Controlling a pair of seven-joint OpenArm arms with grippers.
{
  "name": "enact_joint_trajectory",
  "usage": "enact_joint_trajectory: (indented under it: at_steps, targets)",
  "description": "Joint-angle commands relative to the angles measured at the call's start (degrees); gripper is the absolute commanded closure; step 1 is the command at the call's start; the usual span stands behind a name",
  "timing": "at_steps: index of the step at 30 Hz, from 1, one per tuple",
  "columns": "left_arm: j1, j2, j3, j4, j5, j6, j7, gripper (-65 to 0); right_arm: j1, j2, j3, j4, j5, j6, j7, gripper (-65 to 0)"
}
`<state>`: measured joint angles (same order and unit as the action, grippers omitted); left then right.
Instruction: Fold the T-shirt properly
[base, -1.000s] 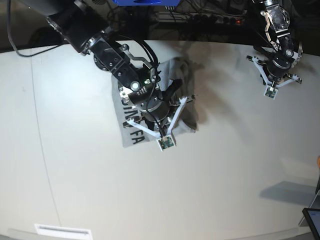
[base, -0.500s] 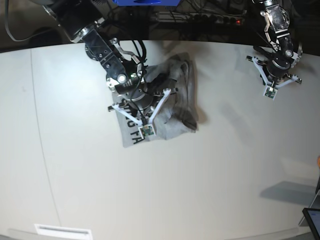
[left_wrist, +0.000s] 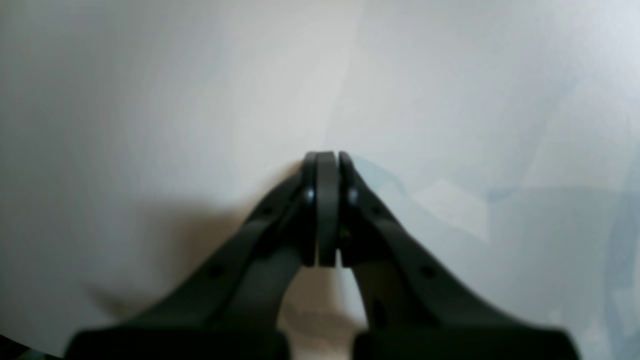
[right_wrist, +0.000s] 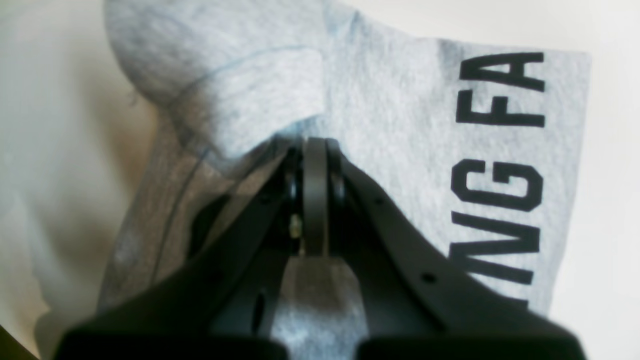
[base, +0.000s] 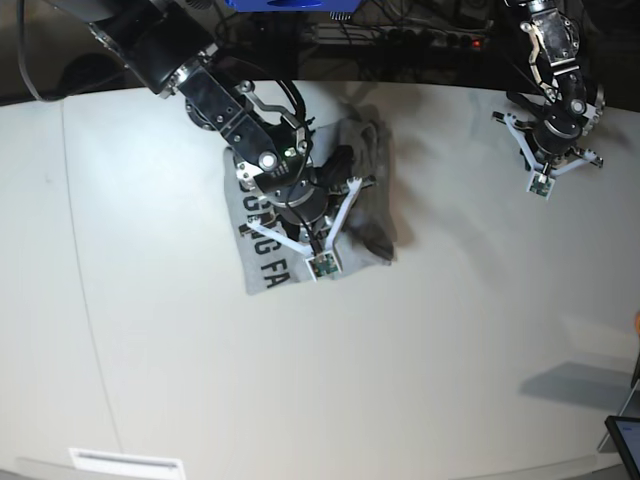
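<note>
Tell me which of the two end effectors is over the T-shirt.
The right end effector, shut, is over the grey T-shirt beside its black lettering. The left end effector, also shut, has only the bare table under it.

Bright, even overhead light; wrist views blur up close, with soft shadows.

You'll find the T-shirt (base: 300, 215) on the table (base: 400, 380), upper centre-left. The right gripper (right_wrist: 315, 150) sits over it; the left gripper (left_wrist: 327, 160) is upper right

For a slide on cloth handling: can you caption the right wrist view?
Shut right gripper over a bunched fold of the grey T-shirt, black lettering on the flat layer beside it.
</note>
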<state>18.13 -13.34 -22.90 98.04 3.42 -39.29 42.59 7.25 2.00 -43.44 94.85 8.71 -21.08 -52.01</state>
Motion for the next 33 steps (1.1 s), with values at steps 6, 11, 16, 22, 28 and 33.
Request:
enact_joint_trajectory:
  at_steps: [6,11,16,22,28,33]
  targets:
    - [-0.15,-0.41,-0.01,0.38,0.23,-0.71,1.06,0.0,0.97,-3.98,-0.03,0.93,-0.31,-0.15,1.50,-0.1]
    - [-0.15,-0.41,-0.01,0.29,0.23,-0.71,1.06,0.0,1.68,-5.21,-1.17,0.49,-0.31,-0.06,1.50,-0.1]
    - [-0.15,-0.41,-0.27,0.29,0.23,-0.71,1.06,0.0,2.56,-7.05,-2.05,-3.90,-0.31,-0.06,1.94,-0.1]
    - [-0.15,-0.41,-0.27,0.29,0.23,-0.71,1.06,0.0,2.91,-7.76,-3.37,-4.52,-0.31,-0.06,2.03,0.0]
    - [-0.24,-0.41,-0.01,0.29,0.23,-0.71,1.06,0.0,3.44,-8.64,-4.08,-4.52,-0.31,-0.06,2.03,0.0]
    - [-0.24,-0.41,0.08,0.29,0.14,-0.71,1.06,0.0,4.49,-8.64,-6.71,-4.52,-0.23,-0.06,2.03,0.0]
